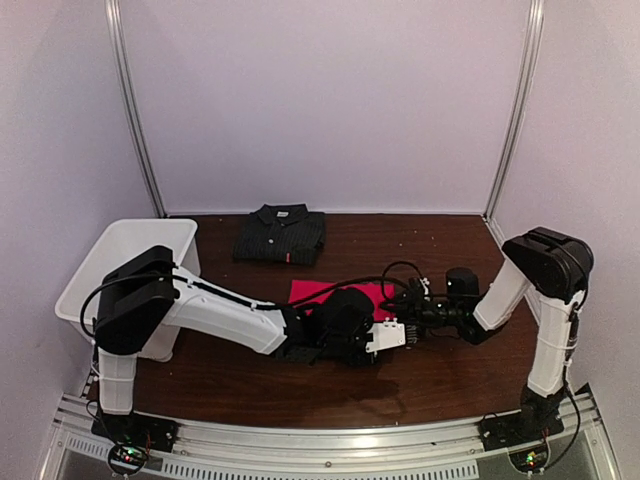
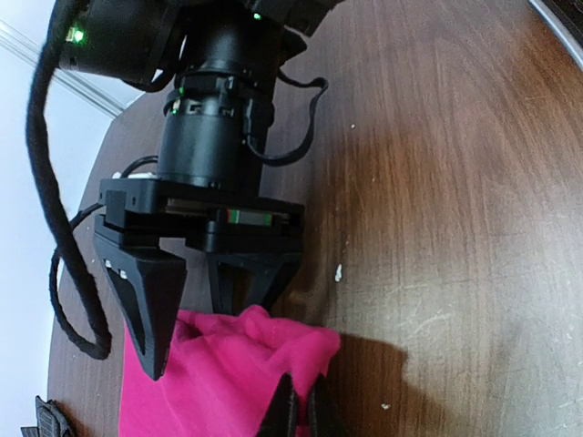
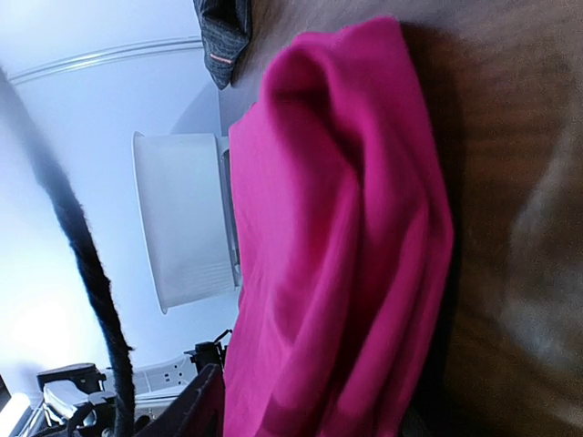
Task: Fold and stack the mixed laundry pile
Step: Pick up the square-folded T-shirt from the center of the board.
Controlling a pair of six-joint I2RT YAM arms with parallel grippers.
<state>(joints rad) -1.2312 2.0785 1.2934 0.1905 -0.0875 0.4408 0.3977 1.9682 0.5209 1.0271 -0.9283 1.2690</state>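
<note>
White bin (image 1: 130, 262) sits at the left edge of the table (image 1: 440, 380), partly behind my left arm (image 1: 215, 310). That arm runs low from its near-left base toward the middle of the table.

Dark pinstriped shirt (image 1: 281, 235) lies folded flat at the far side, a bit left of centre, collar toward the wall. It's close to the red one.

Red T-shirt (image 1: 312, 291) is mid-table, nearer than the dark shirt. From above I only get its left and far parts; both wrists cover the rest.

Left gripper (image 2: 302, 393): fingers pressed together, pinching the edge of the red cloth as far as its wrist camera shows. The fabric is bunched up right there.

Right gripper (image 2: 205, 339) faces it from the right, fingers (image 2: 150, 314) spread. The tips are down at the red fabric and a fold of it rises between them. I can't tell if either pad actually presses it.

Right wrist view shows the T-shirt in thick rumpled folds on the wood. Right arm (image 1: 545, 290) bends in from its near-right base.
</note>
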